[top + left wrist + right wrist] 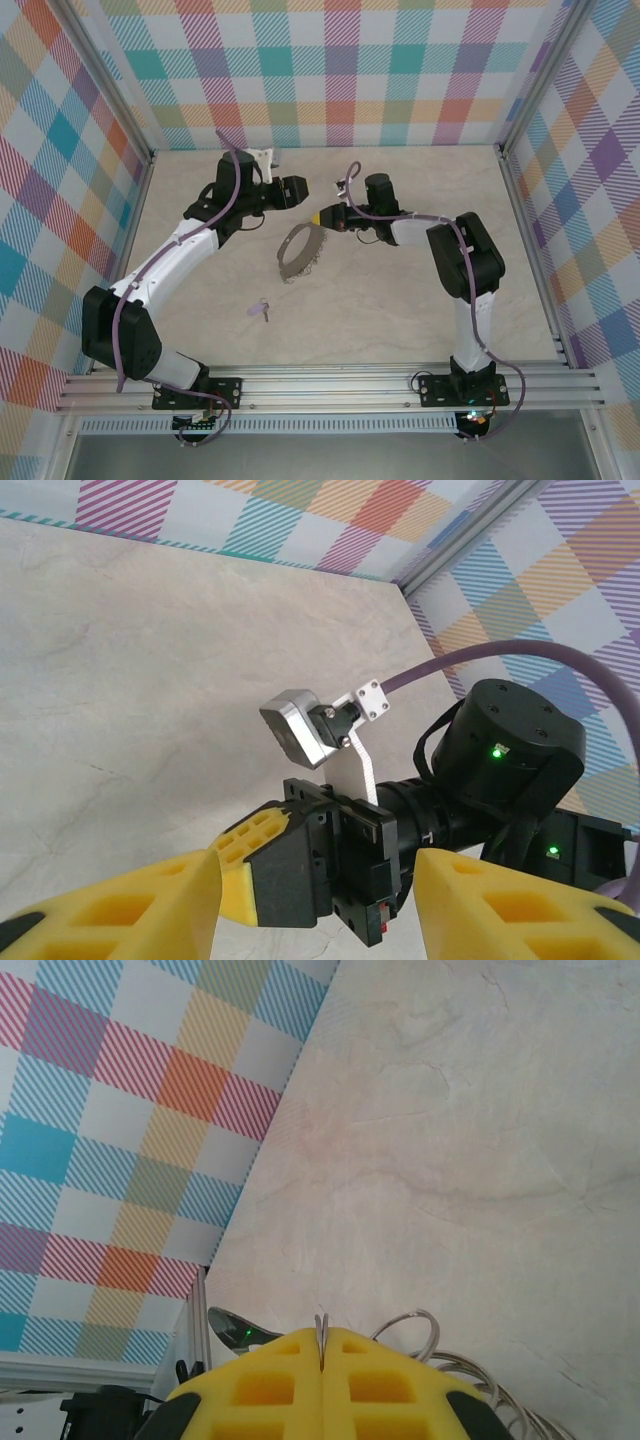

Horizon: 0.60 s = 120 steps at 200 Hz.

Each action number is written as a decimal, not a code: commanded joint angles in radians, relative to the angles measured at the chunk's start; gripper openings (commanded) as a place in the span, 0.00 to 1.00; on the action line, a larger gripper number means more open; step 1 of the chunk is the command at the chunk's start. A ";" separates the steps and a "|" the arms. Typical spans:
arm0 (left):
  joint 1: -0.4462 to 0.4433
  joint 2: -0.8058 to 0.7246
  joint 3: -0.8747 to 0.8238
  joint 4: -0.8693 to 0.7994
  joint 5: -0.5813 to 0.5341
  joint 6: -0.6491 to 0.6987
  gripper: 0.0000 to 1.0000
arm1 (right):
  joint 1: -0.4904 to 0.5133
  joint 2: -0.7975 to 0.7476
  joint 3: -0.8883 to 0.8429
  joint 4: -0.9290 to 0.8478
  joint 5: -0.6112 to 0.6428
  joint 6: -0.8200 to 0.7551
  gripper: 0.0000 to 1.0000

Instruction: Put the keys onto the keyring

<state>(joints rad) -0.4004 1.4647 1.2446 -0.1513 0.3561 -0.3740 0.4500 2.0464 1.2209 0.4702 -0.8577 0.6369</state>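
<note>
The keyring (297,250), a silvery loop with a knobbly edge, hangs at the table's middle from my right gripper (322,216). In the right wrist view the yellow jaws of that gripper (322,1345) are shut on a thin edge of the keyring (425,1322), whose wire loops curl out to the right. The key (263,310), tiny with a lilac head, lies flat on the table nearer the arm bases, apart from both grippers. My left gripper (303,192) faces the right one from the left. Its yellow fingers (130,910) stand open with nothing between them (320,920).
Checkered walls (330,70) close the table on three sides. An aluminium rail (330,385) runs along the near edge. The right arm's wrist camera (300,725) and purple cable (520,660) sit close in front of the left gripper.
</note>
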 commanded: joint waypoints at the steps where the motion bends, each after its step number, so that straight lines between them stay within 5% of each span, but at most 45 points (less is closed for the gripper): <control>1: 0.012 -0.014 0.016 0.026 -0.006 -0.001 0.54 | -0.010 -0.045 0.077 -0.016 -0.029 -0.038 0.00; 74: 0.012 -0.027 0.036 0.001 -0.021 0.006 0.56 | -0.049 0.064 0.362 -0.142 0.016 -0.068 0.00; 120: 0.012 -0.036 0.038 -0.002 -0.019 0.005 0.57 | -0.080 0.132 0.390 -0.127 0.073 -0.061 0.00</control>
<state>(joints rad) -0.4004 1.4635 1.2480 -0.1562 0.3458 -0.3737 0.3840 2.1254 1.6016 0.3397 -0.8043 0.5835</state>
